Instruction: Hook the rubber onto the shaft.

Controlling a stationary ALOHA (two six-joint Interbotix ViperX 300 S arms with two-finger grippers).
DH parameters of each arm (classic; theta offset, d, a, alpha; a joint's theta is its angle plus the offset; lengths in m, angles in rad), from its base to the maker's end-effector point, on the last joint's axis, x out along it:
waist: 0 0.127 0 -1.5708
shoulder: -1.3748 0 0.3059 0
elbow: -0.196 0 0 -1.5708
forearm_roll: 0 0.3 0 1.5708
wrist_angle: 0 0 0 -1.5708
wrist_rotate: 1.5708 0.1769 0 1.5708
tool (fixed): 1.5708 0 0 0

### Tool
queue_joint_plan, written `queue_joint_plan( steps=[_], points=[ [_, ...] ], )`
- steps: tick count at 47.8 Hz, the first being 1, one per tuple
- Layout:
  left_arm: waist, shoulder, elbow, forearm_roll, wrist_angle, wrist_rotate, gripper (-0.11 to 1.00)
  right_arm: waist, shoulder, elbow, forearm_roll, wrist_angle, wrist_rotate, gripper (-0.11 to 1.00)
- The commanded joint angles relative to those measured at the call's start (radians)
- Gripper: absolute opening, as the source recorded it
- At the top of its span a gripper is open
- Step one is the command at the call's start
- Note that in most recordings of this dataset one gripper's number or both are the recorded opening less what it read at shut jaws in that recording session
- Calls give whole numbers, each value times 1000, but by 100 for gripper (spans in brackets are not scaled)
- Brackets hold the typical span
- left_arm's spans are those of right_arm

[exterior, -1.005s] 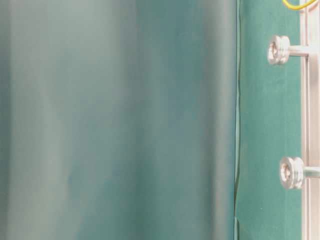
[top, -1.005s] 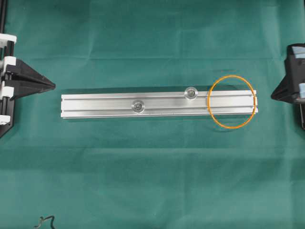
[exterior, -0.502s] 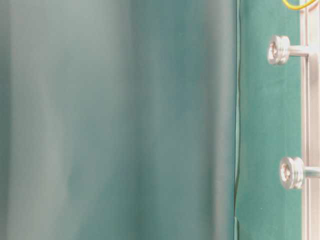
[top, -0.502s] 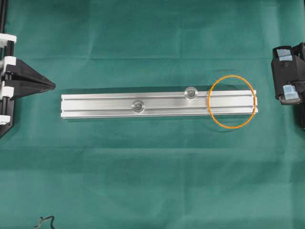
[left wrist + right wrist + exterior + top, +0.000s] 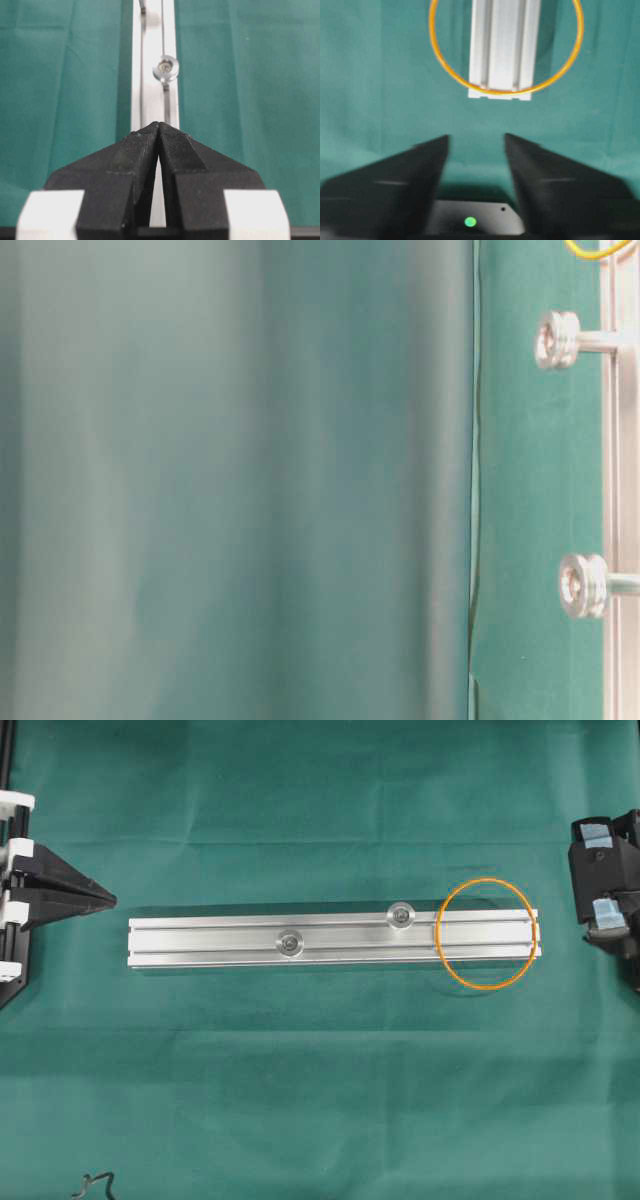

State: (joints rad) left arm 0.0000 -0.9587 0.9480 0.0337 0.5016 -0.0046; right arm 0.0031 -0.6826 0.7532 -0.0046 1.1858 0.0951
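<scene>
The rubber (image 5: 487, 879) is a thin orange loop lying flat over the right end of the silver rail (image 5: 220, 940), apart from both shafts. One shaft (image 5: 401, 914) stands just left of the loop and a second shaft (image 5: 291, 943) sits mid-rail. My right gripper (image 5: 600, 872) is open at the table's right edge, short of the rail end. In the right wrist view the rubber (image 5: 500, 92) lies ahead of the right gripper (image 5: 476, 137), which holds nothing. My left gripper (image 5: 112, 900) is shut and empty beyond the rail's left end. In the left wrist view the left gripper (image 5: 159, 125) points along the rail.
Green cloth (image 5: 320, 1100) covers the table. A small black wire piece (image 5: 97, 1182) lies at the front left edge. In the table-level view a blurred green sheet (image 5: 230, 480) fills the left, with both shafts (image 5: 556, 339) at the right.
My right gripper has gone from shut to open near the right edge. The rubber, the rail and the left gripper have not moved.
</scene>
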Motion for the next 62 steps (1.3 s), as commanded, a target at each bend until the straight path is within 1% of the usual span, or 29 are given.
queue_joint_plan(
  steps=[1, 3, 5, 8, 13, 30, 39, 47, 62],
  points=[
    [2, 8, -29, 3, -5, 0, 0, -2, 2, -25, -5, 0, 3, 78],
    [3, 8, -29, 3, -5, 0, 0, -2, 2, -25, -9, 0, 3, 88],
    [2, 8, -29, 3, -5, 0, 0, -2, 3, -23, -12, 0, 3, 95],
    [3, 8, -29, 3, -5, 0, 0, 0, 3, -25, -11, 0, 3, 99],
    [2, 8, -29, 3, -6, 0, 0, -2, 2, -23, -11, 0, 2, 97],
    [2, 8, -31, 3, -6, 0, 0, -2, 15, -26, -9, -3, 3, 97],
    [2, 8, -31, 3, -6, -2, 0, -2, 77, -48, -8, -29, 3, 97],
    [2, 8, -31, 3, -8, -2, 0, -2, 143, -91, -8, -71, 3, 97],
    [3, 8, -31, 3, -11, -2, 0, -2, 255, -170, -8, -86, 3, 97]
  ],
)
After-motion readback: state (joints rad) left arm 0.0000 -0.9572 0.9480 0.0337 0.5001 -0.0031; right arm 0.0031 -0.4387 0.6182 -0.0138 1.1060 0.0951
